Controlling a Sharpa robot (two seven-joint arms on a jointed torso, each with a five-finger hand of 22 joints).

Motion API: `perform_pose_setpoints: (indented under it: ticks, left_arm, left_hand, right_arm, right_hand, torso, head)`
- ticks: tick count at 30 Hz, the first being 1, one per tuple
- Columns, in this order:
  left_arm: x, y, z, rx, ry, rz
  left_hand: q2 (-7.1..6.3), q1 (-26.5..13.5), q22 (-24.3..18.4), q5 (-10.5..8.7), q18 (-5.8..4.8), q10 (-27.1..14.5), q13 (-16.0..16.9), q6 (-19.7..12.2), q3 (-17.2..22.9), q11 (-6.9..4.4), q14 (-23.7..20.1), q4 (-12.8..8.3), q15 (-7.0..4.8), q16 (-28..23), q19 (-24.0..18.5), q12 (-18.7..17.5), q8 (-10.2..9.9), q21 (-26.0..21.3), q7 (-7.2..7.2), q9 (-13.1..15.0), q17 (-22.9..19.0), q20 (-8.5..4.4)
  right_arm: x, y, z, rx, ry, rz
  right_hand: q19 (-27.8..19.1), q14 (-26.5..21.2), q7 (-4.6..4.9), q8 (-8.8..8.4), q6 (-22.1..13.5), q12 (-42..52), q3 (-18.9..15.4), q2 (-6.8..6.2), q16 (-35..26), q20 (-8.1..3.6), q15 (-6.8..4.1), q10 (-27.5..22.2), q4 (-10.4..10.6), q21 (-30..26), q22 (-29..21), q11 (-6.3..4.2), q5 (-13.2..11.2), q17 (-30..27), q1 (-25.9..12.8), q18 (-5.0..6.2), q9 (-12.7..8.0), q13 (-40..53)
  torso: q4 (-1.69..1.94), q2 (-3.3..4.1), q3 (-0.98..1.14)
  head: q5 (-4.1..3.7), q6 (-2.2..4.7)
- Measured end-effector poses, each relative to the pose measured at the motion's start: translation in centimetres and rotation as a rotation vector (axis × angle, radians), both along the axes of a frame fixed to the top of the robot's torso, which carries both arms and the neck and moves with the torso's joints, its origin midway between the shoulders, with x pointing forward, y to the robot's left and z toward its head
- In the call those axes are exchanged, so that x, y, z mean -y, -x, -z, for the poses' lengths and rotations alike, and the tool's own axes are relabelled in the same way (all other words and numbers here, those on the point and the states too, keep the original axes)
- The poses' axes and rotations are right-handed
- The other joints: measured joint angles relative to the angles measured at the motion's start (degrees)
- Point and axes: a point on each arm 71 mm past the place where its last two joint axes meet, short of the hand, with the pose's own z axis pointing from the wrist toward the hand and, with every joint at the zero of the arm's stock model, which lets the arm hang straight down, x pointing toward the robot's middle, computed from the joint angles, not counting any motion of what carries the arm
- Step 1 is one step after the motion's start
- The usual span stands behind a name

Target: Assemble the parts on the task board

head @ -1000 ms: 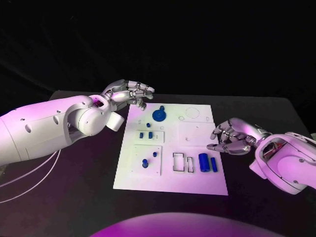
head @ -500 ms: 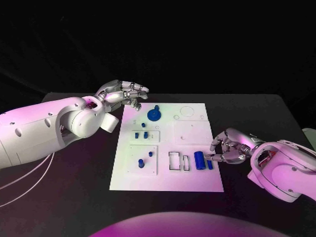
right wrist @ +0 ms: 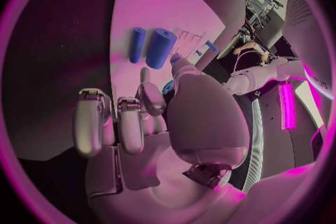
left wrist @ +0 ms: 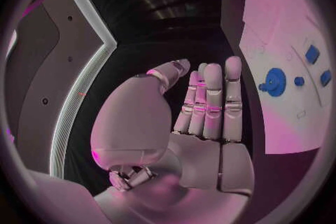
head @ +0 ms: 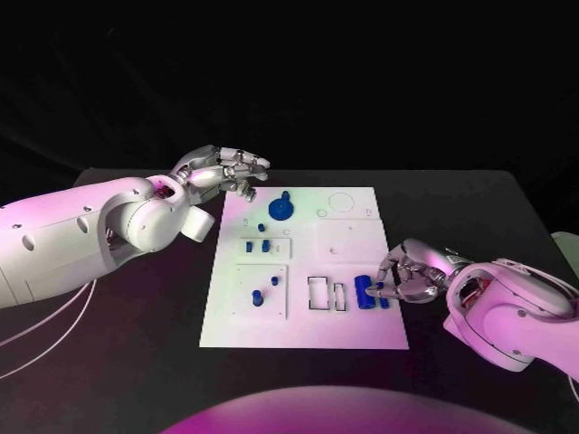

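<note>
The white task board (head: 348, 237) lies mid-table. On its near right part lie a thick blue cylinder (head: 365, 291) (right wrist: 160, 47) and a thin blue cylinder (head: 384, 299) (right wrist: 136, 45). My right hand (head: 410, 274) (right wrist: 140, 117) hovers at the board's right edge, fingers bent, its fingertips right by the two cylinders; nothing is held in it. My left hand (head: 224, 170) (left wrist: 203, 112) is raised over the board's far left corner, fingers side by side, empty. A blue round disc (head: 283, 209) (left wrist: 274, 79) sits near it.
Small blue pieces (head: 253, 246) stand in the board's left middle plate and in the plate nearer me (head: 257, 297). Two empty rectangular slots (head: 319, 293) lie left of the cylinders. The black table (head: 472, 208) surrounds the board.
My right hand has moved nearer me along the board's right edge and in to the two blue cylinders. My left hand has stayed in place.
</note>
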Motion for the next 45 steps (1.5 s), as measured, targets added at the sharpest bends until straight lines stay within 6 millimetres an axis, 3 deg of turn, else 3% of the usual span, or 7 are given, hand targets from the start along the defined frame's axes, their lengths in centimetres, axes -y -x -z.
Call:
perform_pose_setpoints:
  ticks: [9,10,17,27,35,45]
  left_arm:
    - [-0.1,0.0,0.0,-0.001,-0.001,-0.001]
    - [-0.1,0.0,0.0,-0.001,-0.001,0.000]
    - [-0.2,0.1,0.0,-0.002,-0.002,-0.001]
    - [-0.1,0.1,0.0,-0.004,-0.002,0.002]
    - [-0.1,0.1,0.0,-0.006,-0.002,0.004]
    - [-0.2,0.1,0.0,-0.008,-0.003,0.004]
  left_hand:
    - [0.00,0.0,0.0,0.00,0.00,0.0,0.0,0.0,0.0,0.00,0.0,0.0,0.00,0.0,0.0,0.0,0.0,0.0,0.00,0.0,0.0,0.00]
    - [0.00,0.0,0.0,0.00,0.00,0.0,0.0,0.0,0.0,0.00,0.0,0.0,0.00,0.0,0.0,0.0,0.0,0.0,0.00,0.0,0.0,0.00]
    - [0.00,0.0,0.0,0.00,0.00,0.0,0.0,0.0,0.0,0.00,0.0,0.0,0.00,0.0,0.0,0.0,0.0,0.0,0.00,0.0,0.0,0.00]
    - [0.00,0.0,0.0,0.00,0.00,0.0,0.0,0.0,0.0,0.00,0.0,0.0,0.00,0.0,0.0,0.0,0.0,0.0,0.00,0.0,-0.1,0.00]
    - [0.00,0.0,0.0,0.00,0.00,0.0,0.0,0.0,0.0,0.00,0.0,0.0,0.00,0.0,0.0,0.0,0.0,0.0,0.00,0.0,-0.1,0.00]
    - [0.00,0.0,0.0,0.00,0.00,0.0,0.0,0.0,0.0,0.00,0.0,0.0,0.00,0.0,0.0,0.0,0.0,0.0,0.00,0.0,0.0,0.00]
  right_arm:
    - [-1.1,0.1,0.9,-0.017,0.003,-0.016]
    - [-1.2,0.1,1.1,-0.021,0.004,-0.017]
    - [-1.8,0.1,2.0,-0.040,0.011,-0.023]
    - [-2.6,-0.4,2.3,-0.038,0.017,-0.021]
    - [-3.0,-0.4,2.3,-0.028,0.002,-0.015]
    - [-3.2,0.5,1.4,-0.010,-0.043,-0.001]
  right_hand:
    - [0.0,0.0,0.00,0.00,0.0,0.1,-0.2,0.31,0.0,0.00,0.00,0.0,-0.1,0.2,0.0,0.00,0.3,0.0,-0.3,-0.04,0.1,0.3]
    - [0.0,0.0,0.00,0.00,0.0,0.3,-0.3,0.31,0.0,0.00,0.00,0.0,0.0,0.2,0.0,0.00,0.3,0.0,-0.3,-0.59,0.1,0.4]
    - [0.0,0.0,-0.19,-0.23,0.2,0.3,-0.3,0.31,0.0,0.00,0.01,0.0,0.0,0.2,0.0,0.00,0.3,0.0,-0.3,-0.88,0.1,0.6]
    - [-0.2,-0.1,0.02,-0.23,0.8,1.9,-0.3,1.58,0.2,-0.20,-0.07,0.2,0.0,0.4,0.0,0.18,0.9,0.0,-0.1,-0.87,0.6,2.0]
    - [-0.1,0.0,-0.68,-0.74,2.3,5.0,1.6,2.46,0.5,-0.49,-0.69,1.5,-0.2,1.5,0.0,-0.54,4.3,0.0,1.8,-0.87,0.4,4.7]
    - [-0.2,0.0,-0.20,-0.67,2.8,7.4,4.1,2.91,0.7,-1.03,-1.24,2.6,-0.2,2.5,0.0,-1.13,6.8,0.0,2.8,-0.87,0.4,6.6]
  torso:
    - [-0.02,0.00,0.01]
    - [0.00,-0.01,0.01]
    - [0.02,0.00,0.03]
    - [-0.02,-0.01,0.00]
    - [-0.01,-0.04,-0.04]
    - [-0.05,-0.15,-0.07]
  head:
    - [0.39,-0.16]
    - [0.41,-0.20]
    - [0.61,-0.31]
    - [0.93,-0.37]
    - [1.12,-0.36]
    - [1.23,-0.18]
